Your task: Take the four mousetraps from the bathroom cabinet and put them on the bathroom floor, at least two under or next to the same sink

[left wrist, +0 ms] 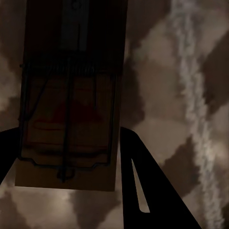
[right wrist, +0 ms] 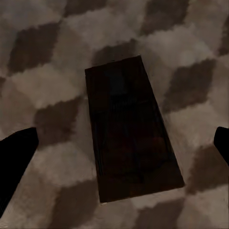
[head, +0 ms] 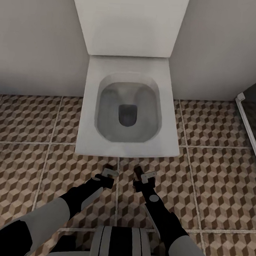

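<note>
**Cube-patterned floor tiles and what rests on them**

The bathroom floor (head: 30, 118) is laid with large square tiles printed in brown, beige and white cubes, divided by pale grout lines. A white toilet (head: 129, 105) is seen standing on it against the wall. In the right wrist view a dark mousetrap (right wrist: 131, 131) is tilted above the tiles (right wrist: 52, 81). The second mousetrap (left wrist: 69, 105) is held between the left gripper's fingers, not resting on the floor.
</note>
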Tool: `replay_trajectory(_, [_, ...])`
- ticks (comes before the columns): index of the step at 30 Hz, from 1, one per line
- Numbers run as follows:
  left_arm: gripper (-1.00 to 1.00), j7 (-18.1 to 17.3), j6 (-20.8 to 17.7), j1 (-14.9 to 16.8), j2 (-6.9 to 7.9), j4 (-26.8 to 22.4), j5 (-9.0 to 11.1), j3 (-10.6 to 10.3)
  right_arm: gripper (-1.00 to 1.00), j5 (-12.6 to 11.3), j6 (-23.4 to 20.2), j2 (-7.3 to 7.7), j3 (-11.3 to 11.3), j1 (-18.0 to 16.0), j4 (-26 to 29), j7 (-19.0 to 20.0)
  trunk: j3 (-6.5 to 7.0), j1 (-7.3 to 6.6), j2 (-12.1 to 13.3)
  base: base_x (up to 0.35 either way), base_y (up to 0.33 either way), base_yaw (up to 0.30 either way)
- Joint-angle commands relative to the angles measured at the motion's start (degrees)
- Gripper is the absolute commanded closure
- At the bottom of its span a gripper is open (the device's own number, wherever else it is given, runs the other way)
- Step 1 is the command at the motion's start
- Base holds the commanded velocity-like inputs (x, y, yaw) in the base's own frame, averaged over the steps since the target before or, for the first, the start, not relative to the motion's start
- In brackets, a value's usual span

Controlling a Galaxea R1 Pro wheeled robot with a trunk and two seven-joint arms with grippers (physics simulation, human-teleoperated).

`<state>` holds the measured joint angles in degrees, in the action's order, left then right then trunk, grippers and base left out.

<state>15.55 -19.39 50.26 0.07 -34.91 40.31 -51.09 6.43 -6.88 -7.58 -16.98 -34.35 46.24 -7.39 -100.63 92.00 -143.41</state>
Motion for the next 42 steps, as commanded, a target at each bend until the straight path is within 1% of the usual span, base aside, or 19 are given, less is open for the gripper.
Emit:
replay_trajectory(1, [1.00, 0.53, -0.12, 0.02, 0.04, 0.10, 1.44, -0.41, -1.00, 0.60, -0.51, 0.02, -0.16, -0.01, 0.09, -0.34, -0.04, 0.01, -0.01, 0.000, 0.000, 0.000])
replay_trajectory(42, [1.00, 0.62, -0.05, 0.02, 0.07, 0.19, 1.44, -0.41, -1.00, 0.60, -0.51, 0.02, -0.16, -0.01, 0.08, -0.34, -0.04, 0.01, -0.01, 0.000, 0.000, 0.000])
